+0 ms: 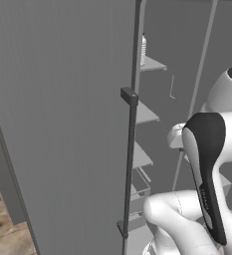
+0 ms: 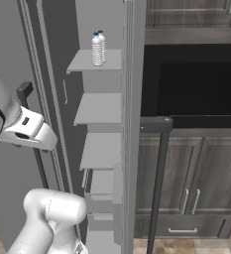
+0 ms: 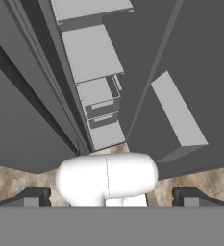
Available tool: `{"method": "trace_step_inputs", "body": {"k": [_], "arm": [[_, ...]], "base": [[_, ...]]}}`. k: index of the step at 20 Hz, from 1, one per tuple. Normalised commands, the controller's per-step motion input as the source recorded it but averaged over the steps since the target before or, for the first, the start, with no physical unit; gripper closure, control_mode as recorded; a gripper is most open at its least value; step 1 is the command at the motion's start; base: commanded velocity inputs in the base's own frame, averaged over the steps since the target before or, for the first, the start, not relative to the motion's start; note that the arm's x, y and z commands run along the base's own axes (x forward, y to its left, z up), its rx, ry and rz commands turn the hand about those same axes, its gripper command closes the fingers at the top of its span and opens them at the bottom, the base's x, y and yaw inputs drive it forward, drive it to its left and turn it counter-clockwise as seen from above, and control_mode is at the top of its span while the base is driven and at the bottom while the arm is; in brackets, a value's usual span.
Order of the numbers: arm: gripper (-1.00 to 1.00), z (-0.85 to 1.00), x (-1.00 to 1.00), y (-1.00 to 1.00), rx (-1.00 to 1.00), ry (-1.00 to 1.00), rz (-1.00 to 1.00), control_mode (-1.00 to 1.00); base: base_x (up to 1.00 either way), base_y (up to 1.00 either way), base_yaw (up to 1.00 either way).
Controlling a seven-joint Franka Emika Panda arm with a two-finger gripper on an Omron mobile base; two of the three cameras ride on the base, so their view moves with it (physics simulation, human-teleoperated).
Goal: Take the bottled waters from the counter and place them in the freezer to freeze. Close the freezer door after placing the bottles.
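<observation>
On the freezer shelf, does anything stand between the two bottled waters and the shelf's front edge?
No. In the right base view the two bottled waters stand together on the top freezer shelf, and the stretch to its front edge is bare.

1. The freezer door (image 1: pixel 62 124) stands open, and the closed neighbouring door blocks the whole 9 o'clock side of the left base view; its bar handle (image 1: pixel 131 149) runs along the door's edge.
2. The freezer (image 2: pixel 99 149) opening is unobstructed from the front in the right base view.
3. The top shelf (image 2: pixel 85 63) carries the bottled waters (image 2: pixel 98 48) at its 2 o'clock end; bare shelf remains toward 9 o'clock.
4. The middle shelves (image 2: pixel 98 110) are bare, with open room above each.
5. Lower drawers (image 3: pixel 100 103) close off the bottom of the compartment.
6. The dark oven (image 2: pixel 196 84) stands at 3 o'clock, beyond the freezer's side wall.
</observation>
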Motion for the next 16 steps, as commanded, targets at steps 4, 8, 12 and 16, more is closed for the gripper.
{"method": "trace_step_inputs", "body": {"k": [4, 8, 12, 16], "arm": [[-1.00, 0.00, 0.00, 0.00, 0.00, 0.00, 0.00, 1.00], [-1.00, 0.00, 0.00, 0.00, 0.00, 0.00, 0.00, 1.00], [-1.00, 0.00, 0.00, 0.00, 0.00, 0.00, 0.00, 1.00], [-1.00, 0.00, 0.00, 0.00, 0.00, 0.00, 0.00, 1.00]], "base": [[-0.22, 0.00, 0.00], [-0.37, 0.00, 0.00], [-0.50, -0.03, 0.00], [-0.56, 0.00, 0.00]]}}
